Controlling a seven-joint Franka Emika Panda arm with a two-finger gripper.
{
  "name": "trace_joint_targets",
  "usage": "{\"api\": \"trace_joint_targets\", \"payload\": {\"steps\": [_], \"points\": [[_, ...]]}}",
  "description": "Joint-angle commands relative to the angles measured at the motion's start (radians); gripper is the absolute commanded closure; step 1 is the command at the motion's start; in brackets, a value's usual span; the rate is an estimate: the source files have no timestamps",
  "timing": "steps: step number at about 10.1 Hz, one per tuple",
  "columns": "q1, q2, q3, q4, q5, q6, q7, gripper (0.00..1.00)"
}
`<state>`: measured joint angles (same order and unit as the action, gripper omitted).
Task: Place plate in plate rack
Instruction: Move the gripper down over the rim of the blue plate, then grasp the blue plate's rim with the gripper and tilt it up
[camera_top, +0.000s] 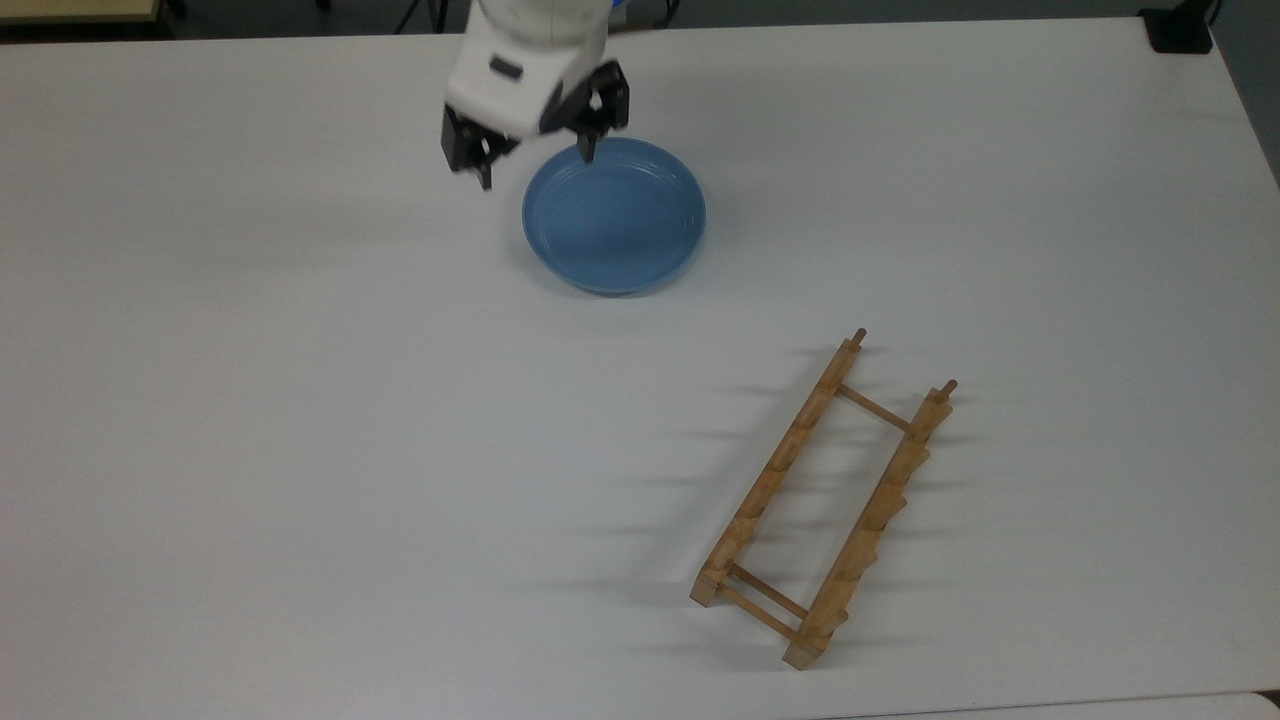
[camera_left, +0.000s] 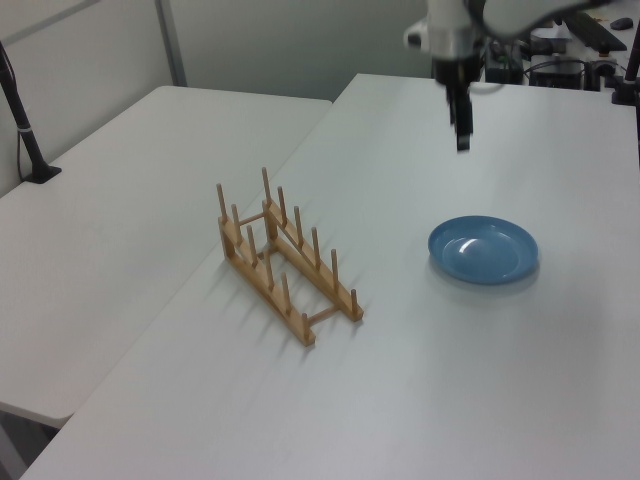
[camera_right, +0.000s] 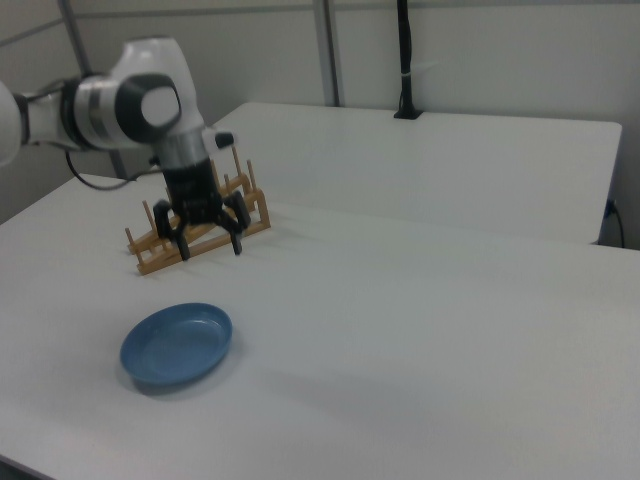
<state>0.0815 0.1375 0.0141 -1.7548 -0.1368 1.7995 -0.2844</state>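
In the top view the gripper (camera_top: 537, 163) sits at the upper middle, its two dark fingers spread wide and holding nothing. One fingertip (camera_top: 486, 180) points down over bare table just off the plate's left edge in the top view, and the other overlaps the plate's upper rim. The light-blue plate (camera_top: 614, 215) lies flat and right side up on the white table (camera_top: 250, 400), just to the right of the gripper in the top view. Farther to the top view's right and lower down, well apart from the plate, the wooden plate rack (camera_top: 825, 500) stands on the table, set at a slant, its two notched rails joined by thin dowels.

In the left view the plate rack (camera_left: 283, 258) stands left of centre with its pegs upright and nothing between them. The plate (camera_left: 484, 250) lies to the rack's right in the left view, and the gripper (camera_left: 462, 125) hangs above the table beyond it, clear of the rim.

In the right view the plate (camera_right: 177, 344) lies at the lower left. The gripper (camera_right: 210, 236), fingers apart, hangs above it, in front of the plate rack (camera_right: 160, 250), with the white arm (camera_right: 135, 105) reaching in from the right view's left.
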Motion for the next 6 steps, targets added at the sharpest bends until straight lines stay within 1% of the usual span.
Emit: {"api": "trace_joint_targets", "payload": {"steps": [1, 2, 3, 4, 5, 6], "points": [[0.007, 0.103, -0.008, -0.069, -0.027, 0.112, -0.033, 0.0], [0.012, 0.15, -0.006, -0.072, -0.043, 0.144, -0.033, 0.12], [0.014, 0.192, -0.006, -0.074, -0.065, 0.164, -0.033, 0.29], [0.014, 0.214, -0.006, -0.074, -0.082, 0.169, -0.033, 0.48], [0.014, 0.214, -0.006, -0.071, -0.083, 0.17, -0.033, 0.68], [0.014, 0.214, -0.006, -0.068, -0.083, 0.17, -0.033, 0.84]]}}
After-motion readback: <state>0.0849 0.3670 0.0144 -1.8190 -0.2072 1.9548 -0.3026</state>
